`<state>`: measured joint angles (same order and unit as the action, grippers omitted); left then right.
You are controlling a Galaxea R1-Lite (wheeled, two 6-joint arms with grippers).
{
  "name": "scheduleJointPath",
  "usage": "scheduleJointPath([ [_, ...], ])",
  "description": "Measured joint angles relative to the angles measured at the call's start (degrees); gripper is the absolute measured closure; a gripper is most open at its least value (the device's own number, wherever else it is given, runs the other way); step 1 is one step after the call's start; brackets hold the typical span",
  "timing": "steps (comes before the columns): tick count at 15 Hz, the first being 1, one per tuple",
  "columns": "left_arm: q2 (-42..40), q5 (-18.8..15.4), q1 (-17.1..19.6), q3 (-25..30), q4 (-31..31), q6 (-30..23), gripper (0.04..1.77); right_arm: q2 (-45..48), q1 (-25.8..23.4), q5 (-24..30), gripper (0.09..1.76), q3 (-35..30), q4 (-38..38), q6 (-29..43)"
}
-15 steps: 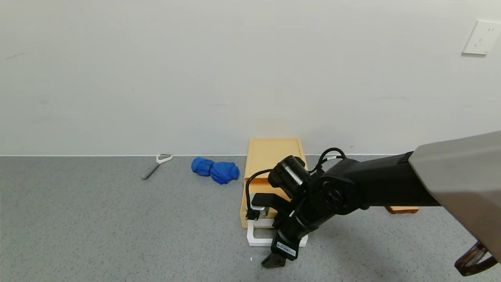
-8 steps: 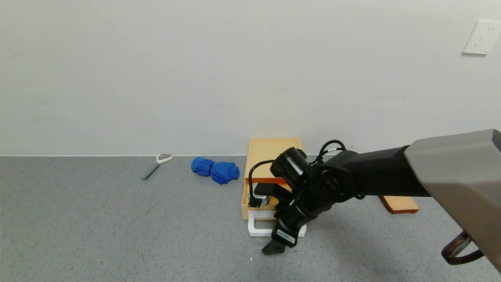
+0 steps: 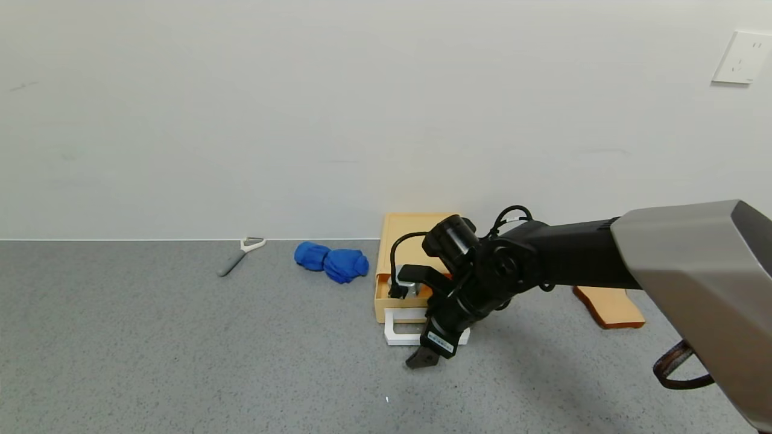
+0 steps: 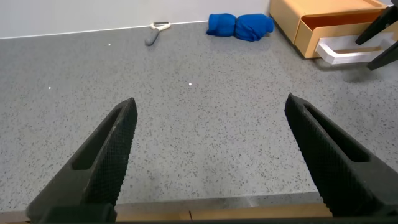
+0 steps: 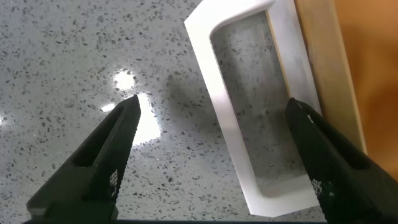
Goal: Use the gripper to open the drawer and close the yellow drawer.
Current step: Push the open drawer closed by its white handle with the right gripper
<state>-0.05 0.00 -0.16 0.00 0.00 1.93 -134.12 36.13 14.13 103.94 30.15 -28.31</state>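
The drawer (image 3: 416, 265) is a flat, pale yellow-orange box standing on the grey speckled worktop (image 3: 151, 349) with its back against the white wall (image 3: 301, 120). A white rectangular loop handle (image 3: 401, 328) juts from its front and lies low over the worktop. The left wrist view shows what the head view hides behind the arm: the tray (image 4: 336, 31) sits slightly out of the box, with a darker orange strip visible in the gap. The right wrist view shows the handle (image 5: 249, 112) from directly above as a white frame with bare worktop (image 5: 74, 62) seen through it, next to the drawer's pale front edge (image 5: 326, 74).

The right gripper (image 3: 431, 346) hangs just in front of the handle, fingers pointing down toward the worktop, on a black wrist that bends down from a grey forearm reaching in from the right. Its fingers are spread wide and hold nothing: one (image 5: 102, 158) is over bare worktop, the other (image 5: 336, 168) over the drawer-side end of the handle. Whether they touch the handle cannot be told.

The left gripper (image 4: 217, 162) hovers high over the worktop, well apart from the drawer, its fingers likewise wide and empty.

A blue cloth (image 3: 332, 261) lies just left of the drawer, a grey-handled peeler (image 3: 239, 253) farther left near the wall, and a tan slice of toast (image 3: 609, 306) to the right.
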Motion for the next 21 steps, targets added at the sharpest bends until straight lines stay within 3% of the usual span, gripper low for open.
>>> scheduleJointPath([
  [8,0.0,0.0,0.0,0.0,0.0,0.0,0.09,-4.3,-2.4,0.0,0.14,8.7,1.4,0.1],
  [21,0.0,0.0,0.0,0.0,0.0,0.0,0.09,-6.2,-3.7,-0.1,0.14,9.4,-2.1,0.2],
])
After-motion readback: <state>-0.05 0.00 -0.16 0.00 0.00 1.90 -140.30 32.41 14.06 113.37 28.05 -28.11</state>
